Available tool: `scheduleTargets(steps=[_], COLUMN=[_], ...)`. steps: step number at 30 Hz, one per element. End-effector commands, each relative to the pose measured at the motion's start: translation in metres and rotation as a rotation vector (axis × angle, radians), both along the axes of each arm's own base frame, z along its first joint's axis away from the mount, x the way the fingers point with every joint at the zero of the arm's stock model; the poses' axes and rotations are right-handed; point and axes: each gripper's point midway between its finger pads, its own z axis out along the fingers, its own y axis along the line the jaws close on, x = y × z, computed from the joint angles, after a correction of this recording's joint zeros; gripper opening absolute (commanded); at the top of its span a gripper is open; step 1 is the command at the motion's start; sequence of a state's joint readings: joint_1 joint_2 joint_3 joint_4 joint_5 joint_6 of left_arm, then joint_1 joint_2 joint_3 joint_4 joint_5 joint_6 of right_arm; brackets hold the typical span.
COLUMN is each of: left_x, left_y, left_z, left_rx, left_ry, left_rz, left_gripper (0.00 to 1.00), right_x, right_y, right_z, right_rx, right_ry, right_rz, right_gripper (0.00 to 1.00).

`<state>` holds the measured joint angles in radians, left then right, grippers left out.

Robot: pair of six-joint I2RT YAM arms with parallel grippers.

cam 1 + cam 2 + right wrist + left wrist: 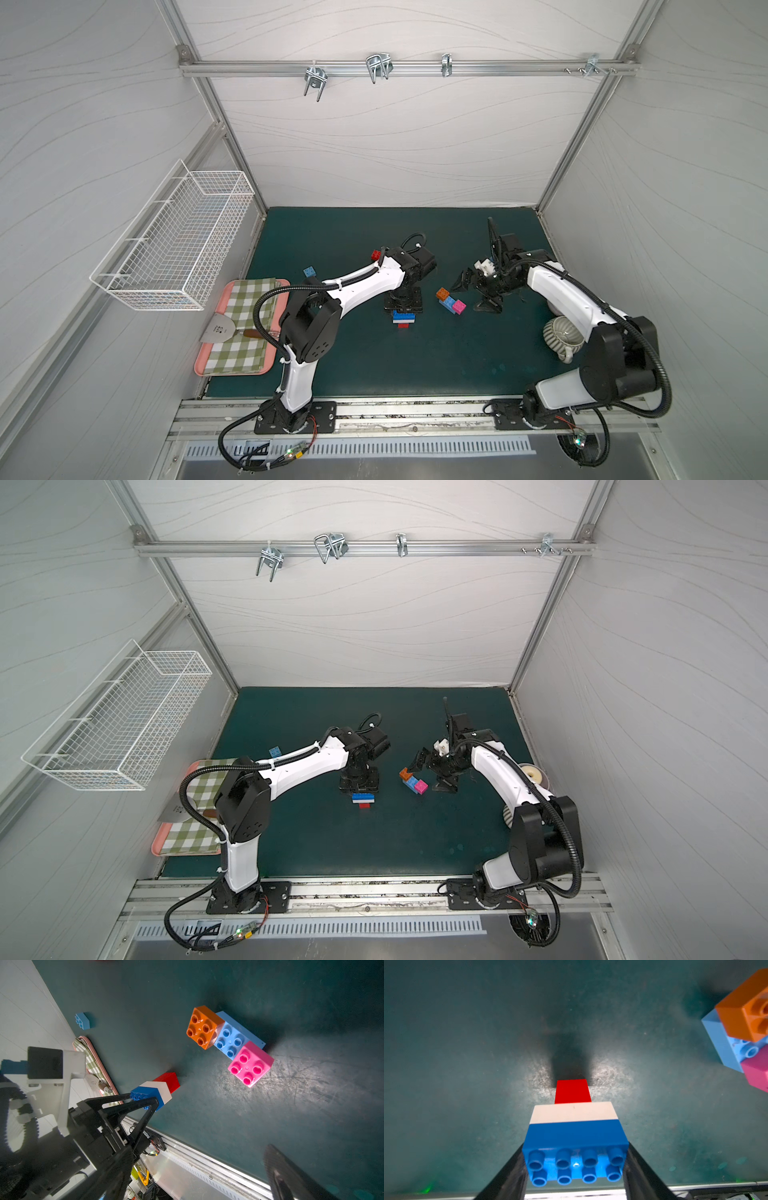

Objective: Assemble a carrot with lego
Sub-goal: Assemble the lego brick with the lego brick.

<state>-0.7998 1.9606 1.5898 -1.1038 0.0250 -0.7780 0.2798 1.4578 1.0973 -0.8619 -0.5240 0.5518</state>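
Observation:
The carrot (403, 319) (363, 799) is a short stack of a blue, a white and a narrow red brick. My left gripper (402, 306) (576, 1147) is shut on its blue brick (575, 1138), with a black finger on each side and the red tip (572, 1091) towards the mat. To the right lies a joined cluster of lego (451, 301) (414, 781): an orange (204, 1027) and a pink brick (250, 1063) on a light blue one (230, 1040). My right gripper (476, 296) (432, 776) stands open just right of that cluster, holding nothing.
A loose light blue brick (309, 272) and a red brick (376, 254) lie behind the left arm. A pink tray (203, 360) with a checked cloth and a spatula (218, 330) is at the left. A ribbed mug (561, 332) sits under the right arm. A wire basket (178, 241) hangs on the left wall.

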Motion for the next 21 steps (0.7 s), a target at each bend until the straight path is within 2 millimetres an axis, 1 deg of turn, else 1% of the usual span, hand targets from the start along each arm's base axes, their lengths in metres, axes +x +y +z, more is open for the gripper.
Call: scheduleTargets(steps=[1,8,12,14,15,18,21], left_x=[-0.021,-0.026,-0.023,-0.02,-0.019,-0.024,-0.031], left_y=[0.05,0.054,0.043,0.039,0.038,0.038,0.039], left_z=[-0.017,-0.022,-0.02,-0.019,-0.02,-0.03,-0.04], left_rx=[0.239,0.231,0.183,0.168,0.165,0.174,0.196], left_ry=[0.093,0.098,0.09,0.081,0.081,0.112,0.142], left_rz=[0.011,0.036,0.053,0.051,0.05,0.045,0.038], left_gripper=[0.14,0.14,0.19,0.19,0.18,0.1,0.07], right_x=[0.001,0.001,0.003,0.003,0.003,0.003,0.003], right_y=[-0.003,-0.004,-0.003,-0.003,-0.003,-0.003,-0.003], right_z=[0.003,0.004,0.005,0.006,0.006,0.005,0.005], right_rx=[-0.007,-0.013,-0.01,-0.013,-0.013,-0.013,-0.015], right_ry=[0.003,0.0,-0.003,-0.006,-0.004,-0.003,-0.003], right_rz=[-0.01,-0.008,-0.009,-0.009,-0.008,-0.008,-0.009], right_gripper=[0.99,0.99,0.99,0.99,0.99,0.99,0.99])
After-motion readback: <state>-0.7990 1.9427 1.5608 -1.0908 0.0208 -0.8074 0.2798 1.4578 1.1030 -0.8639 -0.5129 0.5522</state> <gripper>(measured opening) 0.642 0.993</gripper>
